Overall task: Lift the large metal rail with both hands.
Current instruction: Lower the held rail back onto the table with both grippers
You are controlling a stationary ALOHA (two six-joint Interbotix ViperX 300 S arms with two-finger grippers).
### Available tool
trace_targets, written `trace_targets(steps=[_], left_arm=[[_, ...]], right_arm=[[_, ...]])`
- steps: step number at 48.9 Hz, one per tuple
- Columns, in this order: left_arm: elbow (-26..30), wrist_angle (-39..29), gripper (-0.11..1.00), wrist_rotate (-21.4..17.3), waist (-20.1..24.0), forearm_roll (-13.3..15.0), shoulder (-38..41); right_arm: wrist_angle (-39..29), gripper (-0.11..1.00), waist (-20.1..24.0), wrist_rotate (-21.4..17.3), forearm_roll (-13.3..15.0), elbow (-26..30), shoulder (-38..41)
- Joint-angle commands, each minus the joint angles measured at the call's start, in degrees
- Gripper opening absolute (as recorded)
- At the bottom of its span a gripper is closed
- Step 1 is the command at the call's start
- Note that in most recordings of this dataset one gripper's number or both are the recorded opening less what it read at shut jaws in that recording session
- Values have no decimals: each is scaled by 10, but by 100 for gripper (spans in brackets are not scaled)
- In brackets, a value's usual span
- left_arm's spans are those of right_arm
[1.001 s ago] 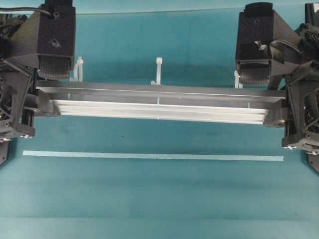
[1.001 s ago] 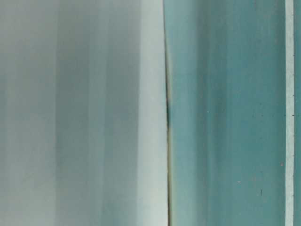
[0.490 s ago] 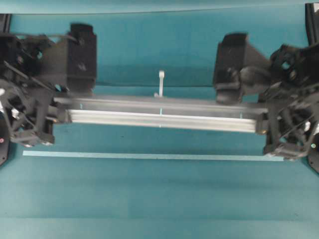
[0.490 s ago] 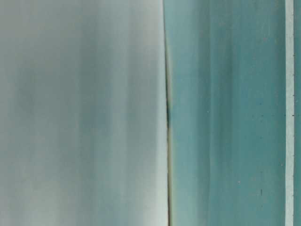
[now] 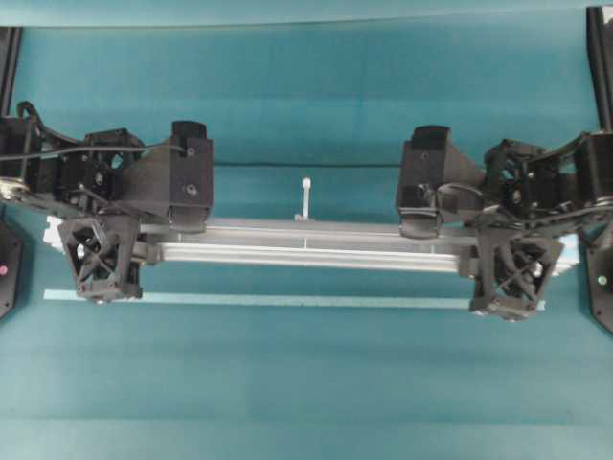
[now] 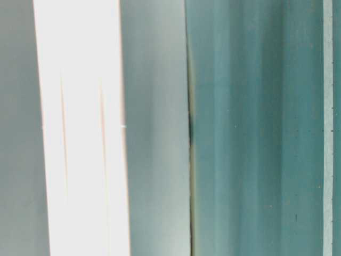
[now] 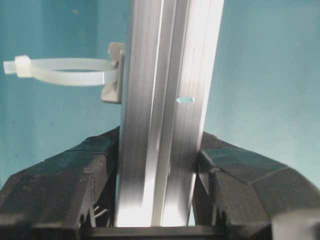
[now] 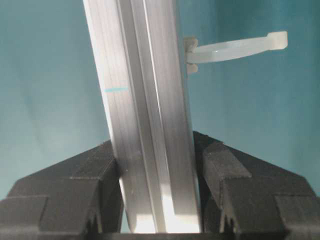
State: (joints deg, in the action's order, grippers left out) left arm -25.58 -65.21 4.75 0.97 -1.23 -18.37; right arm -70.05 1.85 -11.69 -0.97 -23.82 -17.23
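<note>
Between both grippers' padded jaws, the large metal rail (image 5: pixel 306 251) sits clamped.

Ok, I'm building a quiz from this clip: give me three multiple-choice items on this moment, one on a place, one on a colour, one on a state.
1. Where does the tape strip lie in the overhead view?
A. above the rail
B. below the rail
C. on top of the rail

2. What colour is the table?
A. teal
B. red
C. white

3. How do the grippers stand?
A. both open, clear of the rail
B. only the left shut on it
C. both shut on it

Key: 1 B, the strip runs under the rail in that view. 2 A, teal all round. 3 C, the wrist views show the left gripper and right gripper with pads against the rail's sides.
</note>
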Motion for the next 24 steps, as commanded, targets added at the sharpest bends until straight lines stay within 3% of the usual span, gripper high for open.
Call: trace_targets(steps=[1,24], left_arm=[[-11,10,36,-2,8,-3,-11],[-98,165,36,-4,9,-3,34]], right_arm=[[26,39,-2,2,4,-18,6],[143,39,-4,33,8,-83,58]])
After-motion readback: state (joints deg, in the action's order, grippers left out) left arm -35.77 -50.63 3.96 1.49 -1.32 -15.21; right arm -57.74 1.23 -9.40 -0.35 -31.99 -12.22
